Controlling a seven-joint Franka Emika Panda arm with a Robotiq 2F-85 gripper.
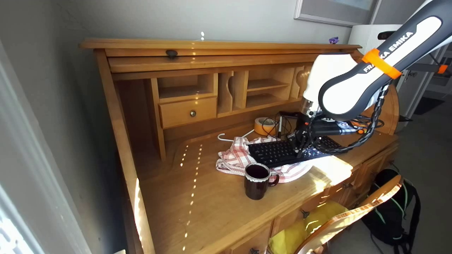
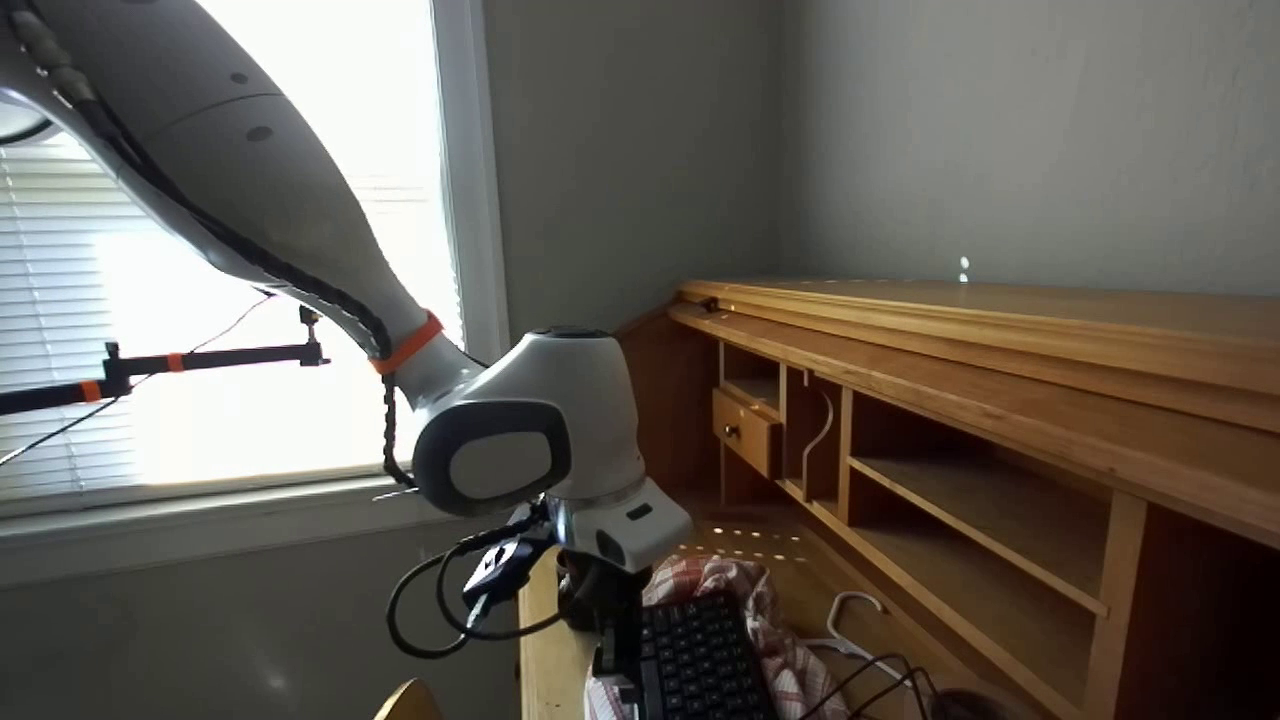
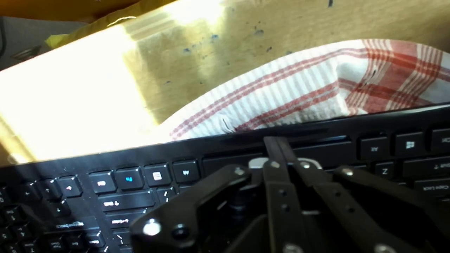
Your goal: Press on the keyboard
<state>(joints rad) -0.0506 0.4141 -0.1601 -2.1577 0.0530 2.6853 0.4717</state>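
Partly on the checked cloth, atop the desk: the keyboard is laid.
Casing: it is judged light, stiff, slick, easily slid there; best held along both long sides.
Keys: low, black, mostly white-marked, set in rows.
Gripper: fingers are pressed together over the spacebar; contact cannot be told.

Black-and-white robot arm says FRANKA EMIKA, with a bright orange strap hiding a bit of the first word. Flat black rectangular computer keyboard: I can make out keys marked Alt, Shift, Enter, Z and Caps Lock, Fn in blue, plus a Windows logo. Some pale lettering too, but it's blurry.
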